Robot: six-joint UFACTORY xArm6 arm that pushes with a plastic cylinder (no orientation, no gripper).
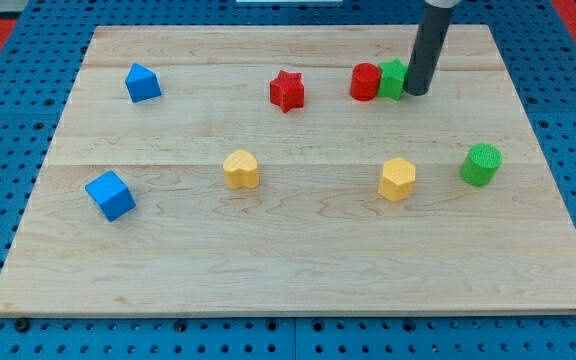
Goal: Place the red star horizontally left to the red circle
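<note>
Camera view: my tip [415, 93], a bare rod holding nothing, touching green block [394, 79], itself against red circle [365, 82]. Red star [287, 90] near, on view's left, roughly level. Step: closing the remaining gap, judged. Next: circle round, push star rightward.

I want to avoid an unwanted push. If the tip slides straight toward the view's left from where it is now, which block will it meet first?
My tip sits just right of the green block, apparently touching it, so it meets that first. The red circle lies directly behind it, then the red star.
</note>
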